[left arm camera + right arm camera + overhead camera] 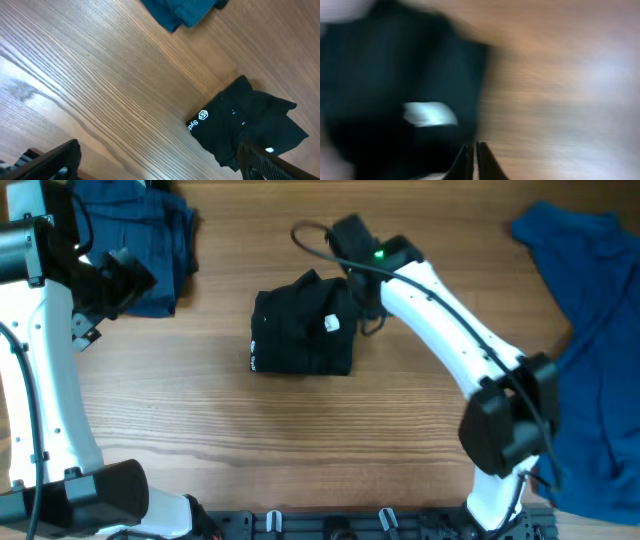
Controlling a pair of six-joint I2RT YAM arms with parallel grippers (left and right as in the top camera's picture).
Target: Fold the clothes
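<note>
Black garment (pixel 300 330): folded bundle, centre of table (pixel 200 430), white label (pixel 332 323) showing on top.
R gripper (pixel 348 288): at bundle's right edge, fingers pressed together; wrist view blurred, can't tell if cloth is caught.
L gripper (pixel 115 280): spread wide, empty, over navy garment (pixel 150 240) at far-left corner.
Step, prob.: tidying final fold.
Tip: flatten loose far flap, square the edges, don't drag bundle.
Queue: blue garment (pixel 590 330), right edge.

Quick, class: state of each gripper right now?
Left gripper: open, empty.
Right gripper: shut at the edge of the black garment; no grip visible.
</note>
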